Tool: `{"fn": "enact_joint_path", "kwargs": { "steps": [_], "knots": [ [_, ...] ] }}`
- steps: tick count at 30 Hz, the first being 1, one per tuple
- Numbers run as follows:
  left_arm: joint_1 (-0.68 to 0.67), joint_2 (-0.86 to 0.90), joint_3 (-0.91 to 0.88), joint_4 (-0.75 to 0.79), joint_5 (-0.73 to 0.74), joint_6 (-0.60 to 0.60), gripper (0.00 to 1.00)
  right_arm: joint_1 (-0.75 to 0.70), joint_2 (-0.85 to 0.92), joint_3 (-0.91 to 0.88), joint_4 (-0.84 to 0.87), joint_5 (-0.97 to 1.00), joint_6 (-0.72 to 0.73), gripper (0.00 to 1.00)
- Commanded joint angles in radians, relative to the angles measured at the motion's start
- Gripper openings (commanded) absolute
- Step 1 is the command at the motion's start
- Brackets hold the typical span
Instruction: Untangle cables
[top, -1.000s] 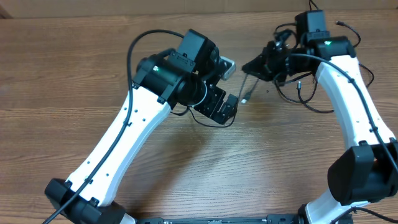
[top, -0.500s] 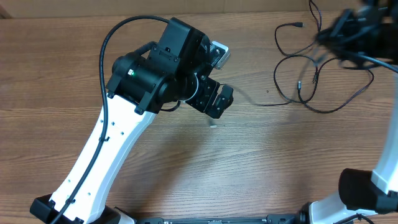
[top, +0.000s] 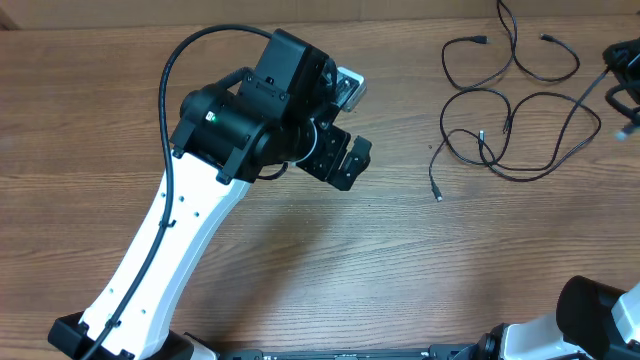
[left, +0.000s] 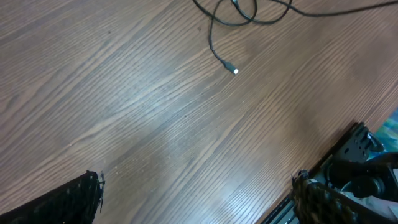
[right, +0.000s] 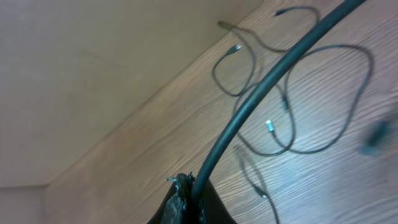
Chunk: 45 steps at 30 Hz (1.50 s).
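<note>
The cables (top: 478, 92) lie as loose wavy black strands at the table's far right, one plug end (top: 437, 195) pointing toward the middle. My left gripper (top: 345, 160) hovers left of them, open and empty; its wrist view (left: 199, 186) shows bare wood between the fingers and that plug (left: 234, 70) ahead. My right gripper (top: 620, 85) is at the right edge, shut on a cable (right: 249, 106) that runs taut from its jaws (right: 193, 202). The other strands (right: 348, 53) lie on the wood beyond it.
The wooden table (top: 320, 260) carries only the cables. A light wall or board (right: 93, 74) borders the table's far edge. The left arm's white link (top: 170, 250) crosses the left half of the table.
My right gripper has pulled away from the cable cluster to the far right edge, dragging only the held cable to the right. The left arm raised and drew back slightly left, then held still.
</note>
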Motion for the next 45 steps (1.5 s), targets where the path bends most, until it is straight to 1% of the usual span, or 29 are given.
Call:
{"fn": "enact_joint_path", "kwargs": {
  "steps": [1,5,8,11,14,17,22,24,26,32,38,42,45],
  "knots": [
    [0.005,-0.008,0.016,-0.003,-0.013,-0.008,1.00,-0.011,-0.018,0.022,0.002,0.094,-0.031,0.04],
    [0.005,-0.008,0.016,-0.003,-0.013,-0.008,1.00,-0.011,-0.018,0.019,0.002,0.175,-0.031,0.04],
    [0.005,-0.008,0.016,-0.006,-0.013,-0.008,1.00,-0.011,-0.018,0.003,0.001,0.303,-0.031,0.04],
    [0.005,-0.008,0.016,-0.010,-0.013,-0.008,1.00,-0.011,-0.018,-0.044,0.002,0.434,-0.030,0.04],
    [0.005,-0.008,0.016,-0.009,-0.013,-0.007,0.99,-0.011,-0.018,-0.112,0.002,0.501,-0.011,0.04],
    [0.005,-0.008,0.016,-0.010,-0.013,-0.008,1.00,-0.011,-0.018,-0.190,0.002,0.545,0.032,0.04],
    [0.005,-0.008,0.016,-0.012,-0.013,-0.007,1.00,-0.016,-0.018,-0.309,0.002,0.669,0.160,0.04],
    [0.005,-0.008,0.016,-0.015,-0.014,-0.007,0.99,-0.028,-0.016,-0.372,0.003,0.713,0.184,0.04],
    [0.005,-0.008,0.016,-0.020,-0.014,-0.007,1.00,-0.045,-0.016,-0.426,0.017,0.733,0.202,0.04],
    [0.005,-0.008,0.016,-0.022,-0.014,-0.007,0.99,-0.139,-0.015,-0.581,0.076,0.742,0.318,0.04],
    [0.005,-0.008,0.016,-0.021,-0.024,-0.007,0.99,-0.213,-0.012,-0.679,0.156,0.735,0.318,0.04],
    [0.005,-0.006,0.016,-0.021,-0.032,-0.008,0.99,-0.227,-0.010,-0.745,0.215,0.716,0.318,0.09],
    [0.005,-0.006,0.016,-0.021,-0.032,-0.007,1.00,-0.228,-0.008,-0.806,0.258,0.716,0.318,0.09]
  ]
}}
